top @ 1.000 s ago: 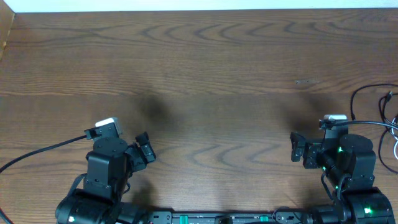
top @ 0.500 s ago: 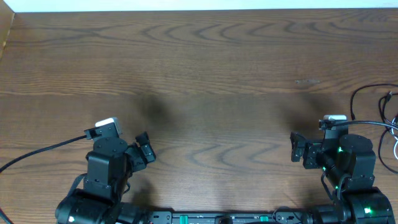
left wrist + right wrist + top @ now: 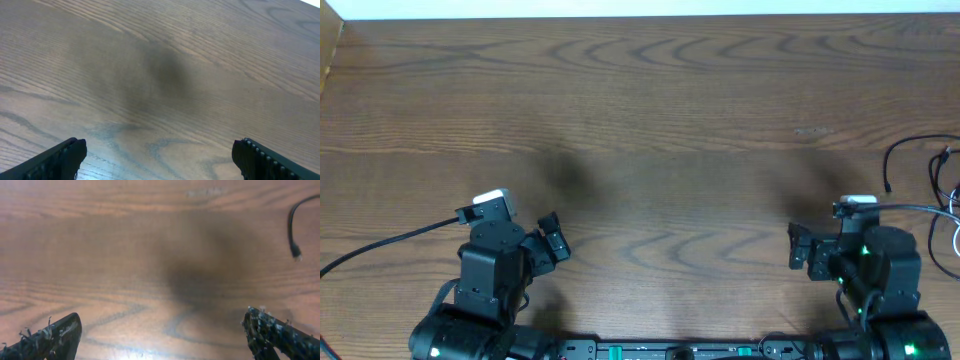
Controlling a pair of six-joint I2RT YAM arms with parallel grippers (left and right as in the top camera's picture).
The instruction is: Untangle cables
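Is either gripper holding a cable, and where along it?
Nothing is held: left gripper and right gripper are open and empty; the cables lie untouched.

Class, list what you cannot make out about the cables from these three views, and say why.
- Overhead: the cables run off the right edge, so their crossings are unseen.
- Overhead: the white cable is only a sliver at that edge.
- Right wrist: one black cable end shows, and the rest leaves the top-right corner.
- Left wrist: no cable is in view.
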